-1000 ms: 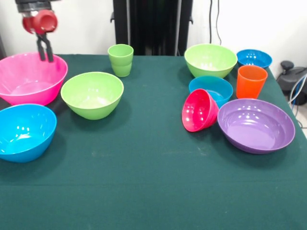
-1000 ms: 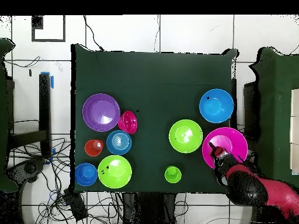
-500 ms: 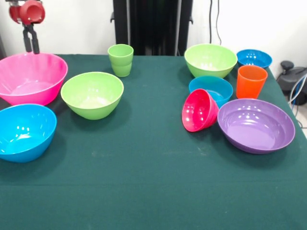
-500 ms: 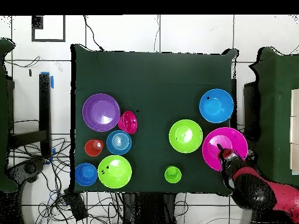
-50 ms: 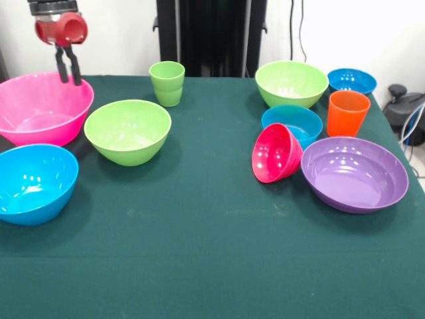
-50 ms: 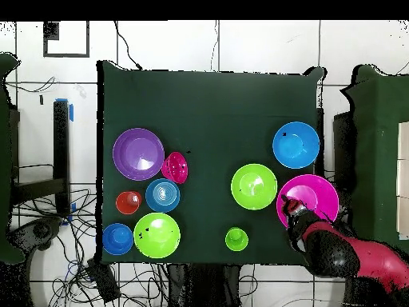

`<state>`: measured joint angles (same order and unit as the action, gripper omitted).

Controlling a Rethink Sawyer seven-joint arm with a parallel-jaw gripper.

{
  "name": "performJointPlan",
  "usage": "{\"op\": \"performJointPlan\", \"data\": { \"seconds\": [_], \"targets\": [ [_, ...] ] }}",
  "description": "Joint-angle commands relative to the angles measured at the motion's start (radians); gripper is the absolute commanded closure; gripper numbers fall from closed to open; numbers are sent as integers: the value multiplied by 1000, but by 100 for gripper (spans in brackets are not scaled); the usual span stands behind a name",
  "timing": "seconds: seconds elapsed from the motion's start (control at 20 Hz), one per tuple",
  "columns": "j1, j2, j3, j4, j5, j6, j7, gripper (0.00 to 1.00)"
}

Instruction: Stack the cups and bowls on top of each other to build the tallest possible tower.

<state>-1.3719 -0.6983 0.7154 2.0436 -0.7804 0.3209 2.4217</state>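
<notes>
- Dark green cloth covers the bench in the front view, with a white wall and a black post behind. The gripper hangs over the big pink bowl, its two thin black fingers a narrow gap apart and holding nothing.
- Beside the pink bowl sit a lime bowl and a blue bowl; the light green cup stands behind. To the other side are a second lime bowl, two more blue bowls, the orange cup, the purple bowl, and the red-pink bowl, tipped on its side against it.
- All look like light, stiff, glossy plastic, likely slippery; I judge pinching a thin rim wall the surest hold.
- From overhead, the gripper sits over the pink bowl's edge nearest the lime bowl. Nothing is stacked yet.
</notes>
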Motion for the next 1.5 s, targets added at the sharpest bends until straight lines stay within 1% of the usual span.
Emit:
{"op": "performJointPlan", "data": {
  "seconds": [0.05,0.35,0.5,0.65,0.85,1.2,1.3,1.5],
  "targets": [
    [104,62,-98,-64,-67,-29,-2,0],
    [132,100,-131,-121,-75,-67,-8,0],
    [119,115,-136,-158,-80,-54,-46,0],
    [109,110,-137,-167,-77,-42,-69,0],
    [108,111,-152,-177,-81,-46,-70,0],
    [120,169,-170,-214,-93,-88,-59,0],
    [133,181,-180,-224,-98,-106,-46,0],
    [153,187,-186,-221,-85,-127,-32,0]
  ]
}}
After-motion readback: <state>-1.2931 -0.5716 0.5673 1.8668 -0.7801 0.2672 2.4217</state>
